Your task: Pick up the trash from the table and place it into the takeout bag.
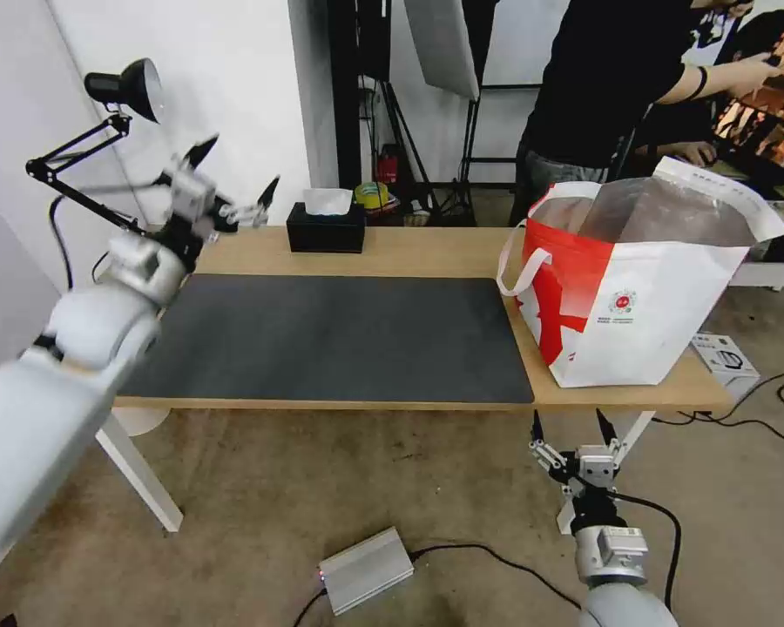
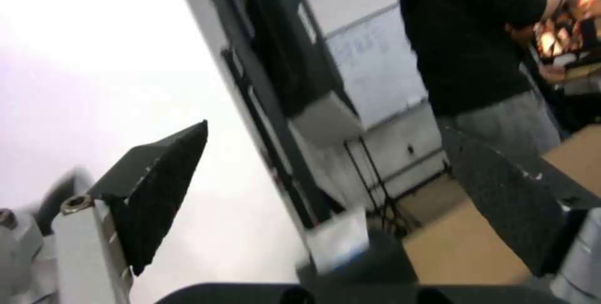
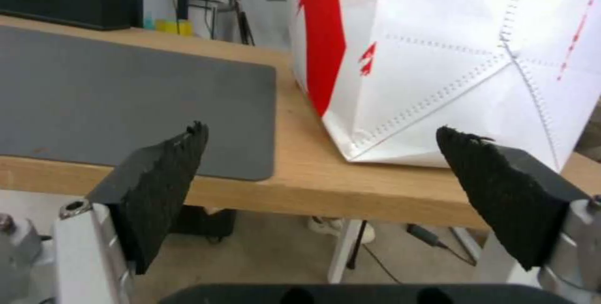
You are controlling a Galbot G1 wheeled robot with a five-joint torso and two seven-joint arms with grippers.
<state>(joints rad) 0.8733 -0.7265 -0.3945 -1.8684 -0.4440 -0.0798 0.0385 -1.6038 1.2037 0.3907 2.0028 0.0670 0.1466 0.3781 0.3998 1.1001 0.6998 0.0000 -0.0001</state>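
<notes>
The takeout bag (image 1: 636,296) is standing upright on the right end of the bench (image 1: 427,252), its mouth gaping and showing the silver foil lining, one white loop handle (image 1: 521,266) hanging over its left face. Inside the bag we are seeing only lining from the head view, so we cannot tell what it is holding. Just beside the bag, the dark grey mat (image 1: 331,335) is lying flat along the middle of the bench, its right edge near the bag's base. At the far edge of the bench a black tissue box (image 1: 326,228) is sitting behind the mat, and a black desk lamp (image 1: 126,87) is reaching up over the far left corner. We are holding our left pincer (image 1: 235,183) raised above the far left corner of the bench, fingers spread and gripping nothing. We are holding our right pincer (image 1: 571,427) just in front of the front edge of the bench, before the bag, pointing forward, fingers likewise spread wide and empty.
</notes>
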